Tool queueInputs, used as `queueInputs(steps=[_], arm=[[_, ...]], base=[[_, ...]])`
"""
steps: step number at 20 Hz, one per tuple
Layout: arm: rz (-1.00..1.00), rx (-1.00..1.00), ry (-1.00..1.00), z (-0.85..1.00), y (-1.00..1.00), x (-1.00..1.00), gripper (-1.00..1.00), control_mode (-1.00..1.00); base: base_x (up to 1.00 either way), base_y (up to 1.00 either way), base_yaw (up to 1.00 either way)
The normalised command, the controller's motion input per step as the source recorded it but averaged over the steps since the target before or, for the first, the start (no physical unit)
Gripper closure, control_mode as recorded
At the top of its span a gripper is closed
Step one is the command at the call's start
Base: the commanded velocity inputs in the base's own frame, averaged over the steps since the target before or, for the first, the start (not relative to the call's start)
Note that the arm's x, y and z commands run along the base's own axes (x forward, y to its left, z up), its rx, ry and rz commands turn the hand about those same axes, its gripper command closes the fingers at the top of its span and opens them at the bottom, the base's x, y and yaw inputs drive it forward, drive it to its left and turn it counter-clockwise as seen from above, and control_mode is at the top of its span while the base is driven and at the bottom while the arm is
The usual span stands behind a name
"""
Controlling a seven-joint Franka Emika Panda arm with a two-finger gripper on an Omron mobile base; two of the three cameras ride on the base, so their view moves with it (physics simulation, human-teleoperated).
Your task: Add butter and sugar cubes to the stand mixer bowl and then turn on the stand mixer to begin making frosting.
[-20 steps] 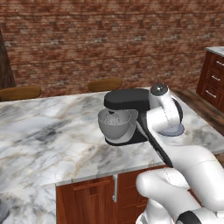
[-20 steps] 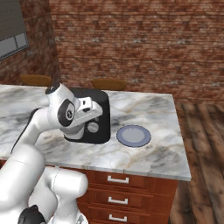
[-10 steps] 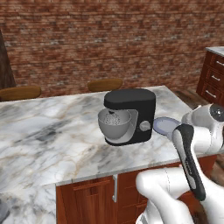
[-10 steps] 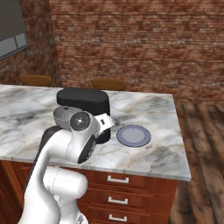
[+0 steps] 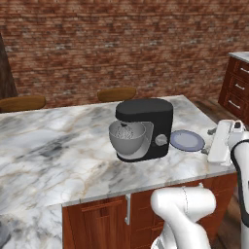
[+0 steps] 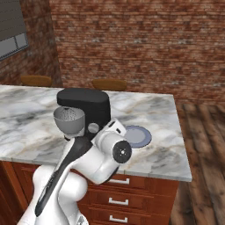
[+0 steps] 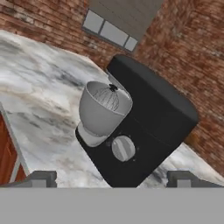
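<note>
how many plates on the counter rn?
1. A round grey-blue plate lies flat on the marble counter, just right of the stand mixer in both base views. Nothing visible on it.

Left base view sits back behind the counter, looking forward and down across the marble top at the stand mixer (image 5: 145,129) and the brick wall. Right base view takes the same counter and mixer (image 6: 84,113) from the other side, the white arm close in front. Hand view is nearest, tilted, facing the mixer's (image 7: 144,127) knob side from just off the counter edge.
</note>
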Motion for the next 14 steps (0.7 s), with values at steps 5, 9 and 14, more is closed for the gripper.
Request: queueInputs(steps=[5, 9, 14], arm=[[0.11, 0.00, -0.36, -0.31, 0.67, -0.05, -1.00, -1.00], [0.00, 0.00, -0.18, -0.19, 0.74, 0.00, -1.00, -1.00], [-0.01, 0.00, -0.11, -0.28, 0.68, 0.11, -1.00, -1.00]], base=[[0.00, 0.00, 0.00], [0.00, 0.00, 0.00], [0.00, 0.00, 0.00]])
